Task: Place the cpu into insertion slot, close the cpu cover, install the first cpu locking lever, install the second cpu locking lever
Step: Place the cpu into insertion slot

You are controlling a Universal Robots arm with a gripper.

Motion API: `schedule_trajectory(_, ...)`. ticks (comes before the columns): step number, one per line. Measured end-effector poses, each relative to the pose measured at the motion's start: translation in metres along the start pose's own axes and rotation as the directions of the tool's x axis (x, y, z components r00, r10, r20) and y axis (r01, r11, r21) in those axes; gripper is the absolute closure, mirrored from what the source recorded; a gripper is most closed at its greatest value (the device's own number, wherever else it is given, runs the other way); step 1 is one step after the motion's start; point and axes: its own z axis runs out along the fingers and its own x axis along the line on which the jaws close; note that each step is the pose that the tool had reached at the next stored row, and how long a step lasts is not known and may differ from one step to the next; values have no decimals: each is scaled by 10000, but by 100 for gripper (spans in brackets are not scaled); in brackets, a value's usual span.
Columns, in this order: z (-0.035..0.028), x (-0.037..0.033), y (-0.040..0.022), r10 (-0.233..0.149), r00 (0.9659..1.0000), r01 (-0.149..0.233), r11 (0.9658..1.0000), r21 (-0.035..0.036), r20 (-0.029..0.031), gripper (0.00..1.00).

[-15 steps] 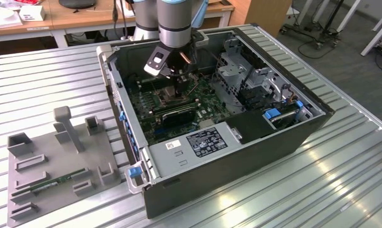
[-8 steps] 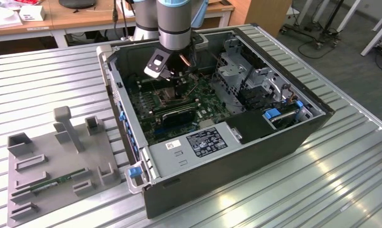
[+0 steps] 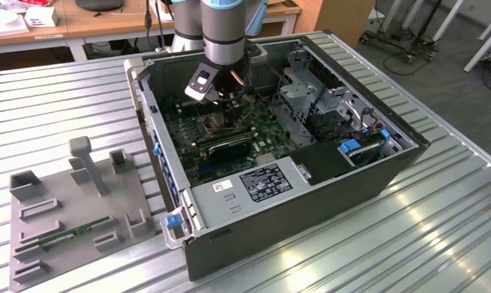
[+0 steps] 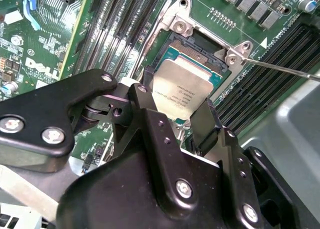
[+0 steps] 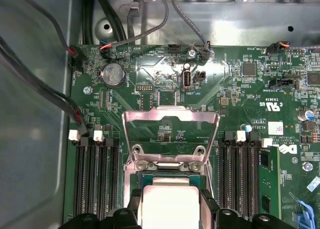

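Presently one cpu [image 4: 181, 88], one gripper [image 4: 178, 99] (clasping it)

cpu [image 4: 181, 86] over insertion slot [image 4: 197, 50]

Open PC case [image 3: 311, 201] sits on a ribbed metal desk [image 3: 441, 238]. Right beside it there's a grey holder tray [image 3: 42, 256] with a green memory stick [image 3: 70, 234] lying in it.

Arm [image 3: 223, 30] upright, wrist directed straight down; pincer [image 4: 177, 96] with two black fingers [image 4: 206, 121] closed on opposite edges of cpu [image 4: 182, 81].
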Motion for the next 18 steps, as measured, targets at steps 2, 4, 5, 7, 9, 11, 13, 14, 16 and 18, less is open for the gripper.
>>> schedule_trajectory(2, 3, 0, -6, 0, 10000, 0, 10000, 0, 0, 46)
schedule_trajectory(4, 5, 0, -10, -1, 10000, 1, 10000, 1, 2, 46)
schedule_trajectory(5, 8, 0, -10, -2, 10000, 2, 10000, 0, -1, 46)
schedule_trajectory(7, 18, 0, -13, 0, 10000, 0, 10000, 0, -1, 46)
schedule_trajectory(9, 30, -1, -19, 2, 10000, -2, 10000, 0, 1, 46)
schedule_trajectory(11, 37, -1, -27, 2, 10000, -2, 10000, 1, 2, 46)
schedule_trajectory(13, 43, -1, -36, 2, 10000, -2, 10000, 1, 2, 46)
schedule_trajectory(14, 46, -1, -40, 3, 10000, -3, 10000, 1, 1, 46)
schedule_trajectory(16, 52, -1, -42, 3, 10000, -3, 10000, 1, -13, 46)
schedule_trajectory(18, 63, 0, -43, 6, 10000, -6, 10000, 0, -37, 46)
